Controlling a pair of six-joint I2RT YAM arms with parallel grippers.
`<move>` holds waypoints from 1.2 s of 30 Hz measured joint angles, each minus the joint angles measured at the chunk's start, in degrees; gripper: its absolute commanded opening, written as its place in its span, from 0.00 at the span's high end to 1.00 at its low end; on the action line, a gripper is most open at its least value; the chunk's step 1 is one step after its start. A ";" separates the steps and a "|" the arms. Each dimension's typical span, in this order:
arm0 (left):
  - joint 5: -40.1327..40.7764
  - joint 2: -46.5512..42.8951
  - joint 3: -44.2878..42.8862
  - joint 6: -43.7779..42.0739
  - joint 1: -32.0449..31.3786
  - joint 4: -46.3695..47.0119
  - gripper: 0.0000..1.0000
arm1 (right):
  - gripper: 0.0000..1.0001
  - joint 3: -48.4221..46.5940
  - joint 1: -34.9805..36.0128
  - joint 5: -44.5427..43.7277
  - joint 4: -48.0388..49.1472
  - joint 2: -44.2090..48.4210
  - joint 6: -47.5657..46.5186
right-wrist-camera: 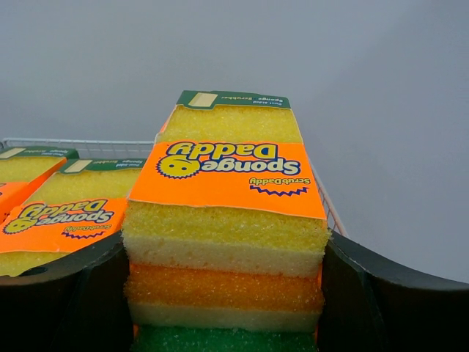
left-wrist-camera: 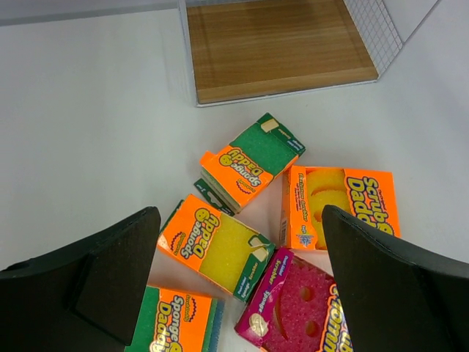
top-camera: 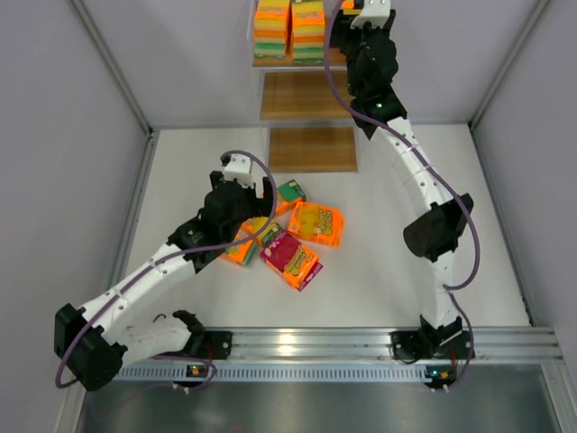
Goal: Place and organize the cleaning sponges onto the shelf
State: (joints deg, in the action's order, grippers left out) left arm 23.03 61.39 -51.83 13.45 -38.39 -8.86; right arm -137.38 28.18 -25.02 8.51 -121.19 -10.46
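Five loose sponges (left-wrist-camera: 216, 246), soft rectangles in glossy orange card sleeves, lie scattered on the smooth white tabletop (top-camera: 379, 298) just in front of the shelf (top-camera: 302, 95): two yellow-faced, two green, one magenta. The shelf has three stepped wood-grain boards. Two layered stacks (top-camera: 272, 27) stand on its top board. The left claw (left-wrist-camera: 240, 242) hangs open over the loose ones. The right claw (right-wrist-camera: 223, 286) grips a third stack by its sides.

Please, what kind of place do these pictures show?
Probably a robot lab cell, not a home: plain grey walls enclose a white table, and the left arm and right arm are bolted to a metal rail at its near edge.
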 measured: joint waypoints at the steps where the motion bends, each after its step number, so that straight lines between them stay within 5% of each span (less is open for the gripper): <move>1: 0.02 0.00 0.24 0.02 0.00 -0.02 0.02 | 0.59 0.00 0.07 -0.39 0.52 -0.22 -0.44; 12: 0.42 0.00 0.74 0.15 0.04 -0.13 0.02 | 0.50 0.00 0.20 -0.35 1.01 -1.33 -0.48; 27: -1.09 -0.48 1.33 0.68 0.11 -0.22 0.02 | 0.01 0.00 0.22 0.70 -0.20 -1.33 0.74; 36: -3.32 -0.48 1.33 1.70 0.11 -0.24 0.02 | 0.01 0.00 0.22 1.60 -0.90 -1.09 1.14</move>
State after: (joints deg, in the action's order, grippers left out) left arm 19.70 60.90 -50.50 15.16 -38.28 -9.10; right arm -137.38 28.40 -23.42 7.62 -122.28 -9.32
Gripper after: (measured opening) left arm 0.982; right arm 0.993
